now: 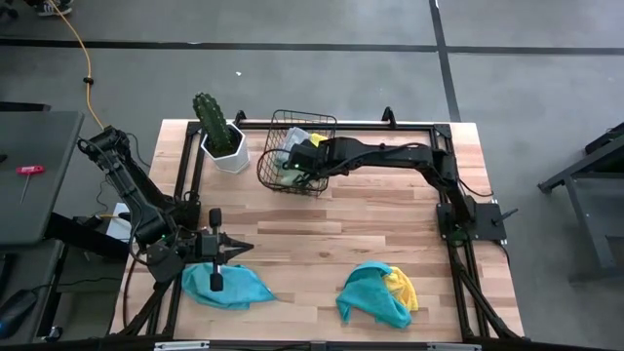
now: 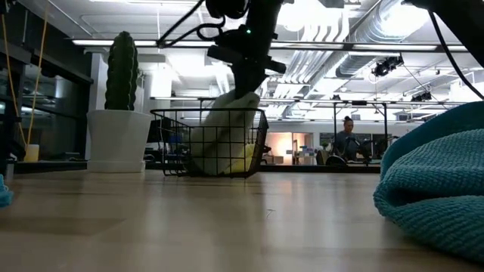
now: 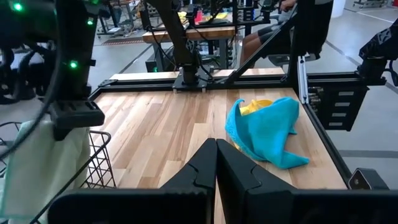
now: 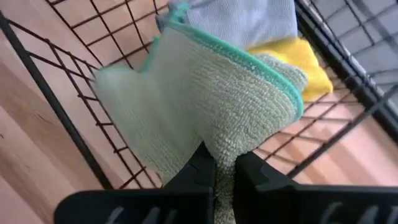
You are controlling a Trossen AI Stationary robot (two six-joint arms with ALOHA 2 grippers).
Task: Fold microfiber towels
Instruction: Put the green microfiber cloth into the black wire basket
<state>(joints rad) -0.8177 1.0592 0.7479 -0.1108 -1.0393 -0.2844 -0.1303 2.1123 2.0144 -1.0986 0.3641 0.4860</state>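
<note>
Over the wire basket [image 1: 295,154] near the table's far edge, right jaws [image 4: 221,163] pinch a light-green towel [image 4: 205,106] for lifting; left jaws [image 3: 216,163] wait closed, empty

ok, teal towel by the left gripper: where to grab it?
Judging by the high view, take the teal towel at its corner toward table centre, from above. It lies flat and spread, that corner sticks out free, and the shut left gripper hangs well above the towel.

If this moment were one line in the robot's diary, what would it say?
right gripper: shut on light green towel, over wire basket | left gripper: shut, waiting near teal towel | teal-and-yellow pile: unfolded
</note>
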